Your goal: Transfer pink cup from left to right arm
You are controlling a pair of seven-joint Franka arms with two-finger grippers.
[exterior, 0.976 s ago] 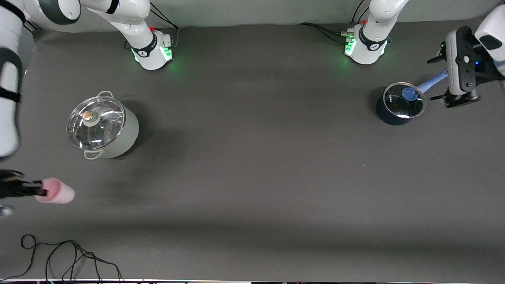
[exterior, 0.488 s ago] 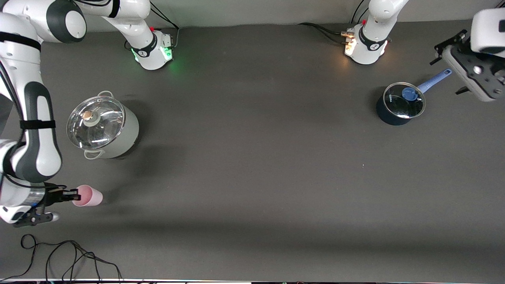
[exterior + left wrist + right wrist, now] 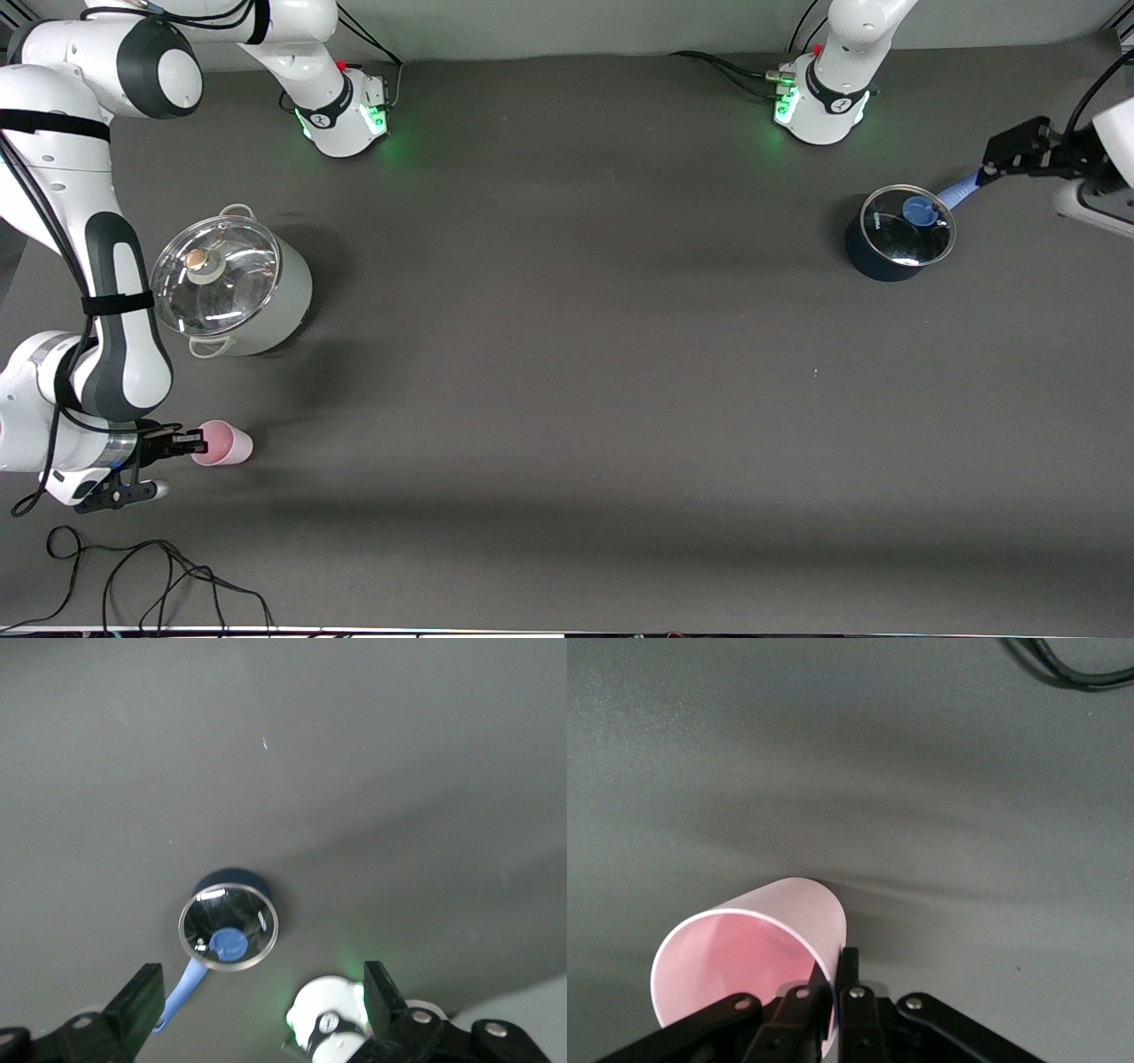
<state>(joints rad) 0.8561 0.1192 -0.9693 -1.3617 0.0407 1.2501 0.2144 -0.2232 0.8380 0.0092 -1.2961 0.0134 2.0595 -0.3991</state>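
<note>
At the right arm's end of the table, the right gripper pinches the rim of the pink cup, one finger inside the mouth and one outside the wall; the cup lies tilted on its side, low over or on the table, nearer the front camera than the grey pot with its glass lid, and a black cable lies nearer the camera still. Toward the left arm's end sits the blue saucepan with its lid on, and the left gripper hangs over its handle's tip, fingers spread wide and holding nothing
</note>
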